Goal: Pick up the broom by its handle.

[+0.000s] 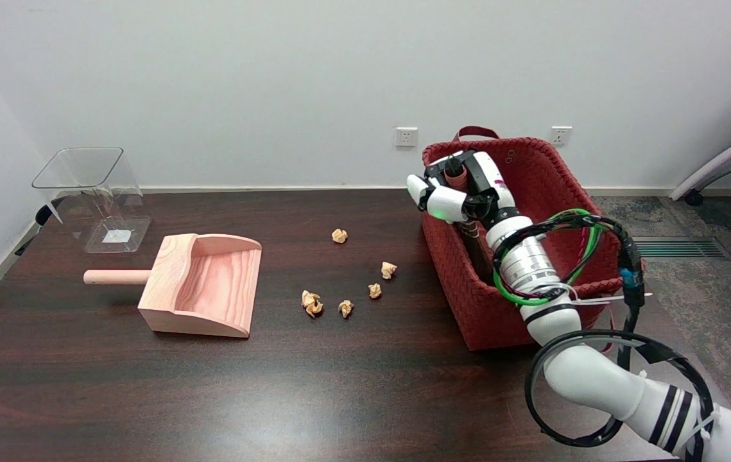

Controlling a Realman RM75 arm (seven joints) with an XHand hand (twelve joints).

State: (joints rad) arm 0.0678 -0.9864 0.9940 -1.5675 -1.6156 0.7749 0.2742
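Dark wood tabletop (352, 385) under a plain white wall, two wall sockets (406, 136) low on it, grey carpet off to the right past the table's edge

Red woven basket (468, 308) standing at the table's right part, a dark red carry handle (475, 133) showing over its far rim

Right hand (458, 189) reaching in over the basket's near wall, held above the basket's far-left corner, white arm rising from the lower right with green and black cables looped round the wrist

Fingers (445, 205) curled round a reddish-brown rod, apparently the broom handle (454, 172), its round end poking up between the black finger parts; grip looks closed on it, though much of the contact hidden by the hand itself

The broom's bound brown bristles seen below the hand, running down inside the basket along its left wall; broom head partly visible

Left of the basket, scattered on the bare wood: five crumpled paper balls (339, 235), tan, well apart from the basket wall, the nearest just left of its lower left side

Farther left of the basket, beyond the paper: wooden dustpan (201, 292), pale pinkish wood, mouth turned toward the basket, round handle pointing away from it

Beyond the dustpan, farthest from the basket, near the table's far-left corner: clear plastic bin (92, 199), standing upright, opening upward
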